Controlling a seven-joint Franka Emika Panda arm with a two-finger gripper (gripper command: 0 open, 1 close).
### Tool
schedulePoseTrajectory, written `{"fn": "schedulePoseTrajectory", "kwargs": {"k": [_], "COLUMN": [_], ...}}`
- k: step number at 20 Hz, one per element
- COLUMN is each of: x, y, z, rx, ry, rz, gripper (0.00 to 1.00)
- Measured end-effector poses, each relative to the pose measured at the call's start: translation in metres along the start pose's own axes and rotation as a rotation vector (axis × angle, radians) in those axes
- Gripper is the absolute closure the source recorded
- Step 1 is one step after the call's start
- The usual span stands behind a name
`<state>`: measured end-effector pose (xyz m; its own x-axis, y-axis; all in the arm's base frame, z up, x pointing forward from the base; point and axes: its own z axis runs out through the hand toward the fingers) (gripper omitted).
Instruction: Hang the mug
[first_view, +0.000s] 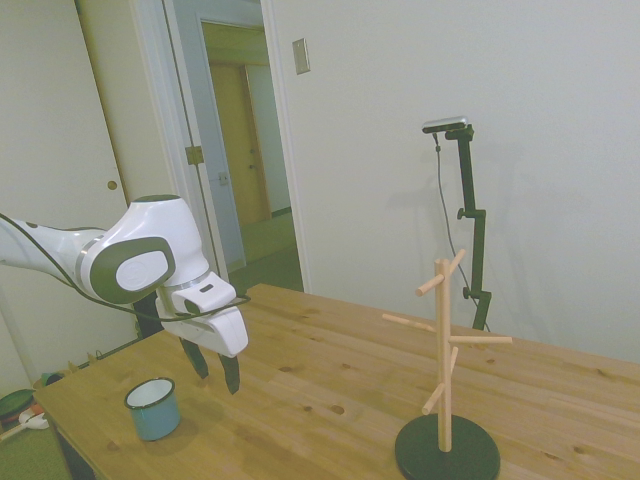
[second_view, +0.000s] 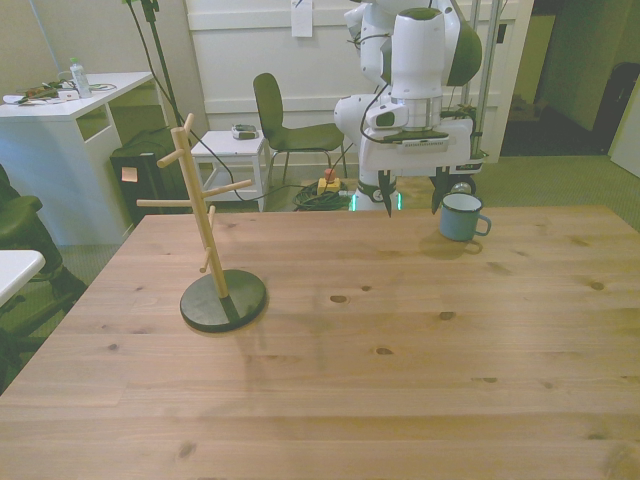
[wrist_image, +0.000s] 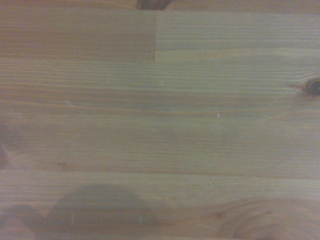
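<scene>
The mug, light blue with a white inside and a dark rim, stands upright on the wooden table near the edge by the robot's base, its handle toward the front view's right. My gripper hangs just above the table beside the mug, on the side of the front view's left. It is open and holds nothing. A wooden mug tree with several pegs stands on a dark round base, far from the mug. The wrist view holds only bare wood and shadow.
Behind the table in the front view are a dark chair, a small white side table and a white desk. An open doorway shows in the side view.
</scene>
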<state>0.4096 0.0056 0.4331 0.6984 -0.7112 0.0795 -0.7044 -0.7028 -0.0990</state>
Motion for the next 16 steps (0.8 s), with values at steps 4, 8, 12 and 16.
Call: {"fn": "schedulePoseTrajectory", "kwargs": {"k": [4, 8, 12, 16], "x": [0.003, 0.002, -0.024, -0.07], "y": [-0.001, -0.021, -0.061, -0.097], "z": [-0.003, -0.027, -0.046, -0.043], "rx": [0.01, 0.032, 0.003, -0.044], "ry": [0.009, 0.051, 0.1, 0.122], "rz": [0.003, -0.028, -0.122, -0.2], "gripper": [0.0, 0.0, 0.0, 0.0]}}
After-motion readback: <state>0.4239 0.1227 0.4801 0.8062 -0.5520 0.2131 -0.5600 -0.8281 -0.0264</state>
